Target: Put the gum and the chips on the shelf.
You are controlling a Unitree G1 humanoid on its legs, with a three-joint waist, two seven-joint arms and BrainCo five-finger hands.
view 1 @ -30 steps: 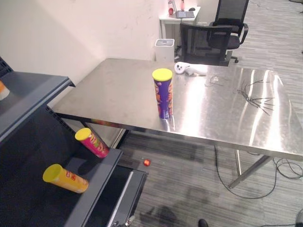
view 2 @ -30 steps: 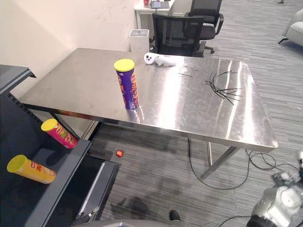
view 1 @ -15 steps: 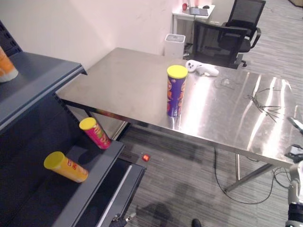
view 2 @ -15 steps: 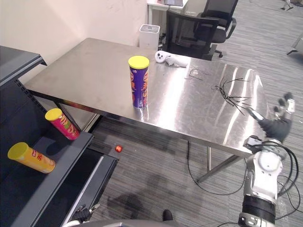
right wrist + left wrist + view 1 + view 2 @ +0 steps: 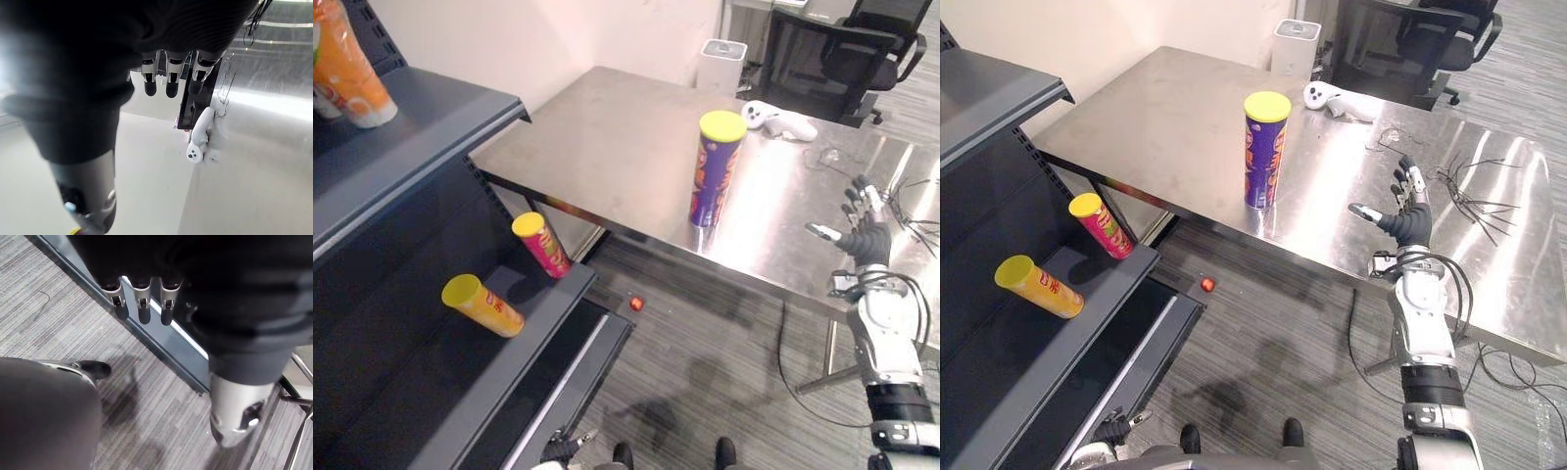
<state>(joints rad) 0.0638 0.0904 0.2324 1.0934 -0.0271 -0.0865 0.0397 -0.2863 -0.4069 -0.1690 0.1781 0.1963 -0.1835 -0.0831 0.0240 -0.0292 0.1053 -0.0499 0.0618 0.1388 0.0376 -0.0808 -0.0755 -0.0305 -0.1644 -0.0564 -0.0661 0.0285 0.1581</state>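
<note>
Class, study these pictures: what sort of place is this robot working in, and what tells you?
Probably an office or lab room fitted out for a shop-shelving trial: black office chairs, a bare stainless-steel table, and a dark metal shelf rack holding yellow-lidded crisp tubes.

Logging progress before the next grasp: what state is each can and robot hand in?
Purple chips can: upright on table, lid on.
Pink can: upright on lower shelf.
Yellow can: upright on lower shelf.
Right robot hand: open, empty.
Left robot hand: open, empty.
</note>
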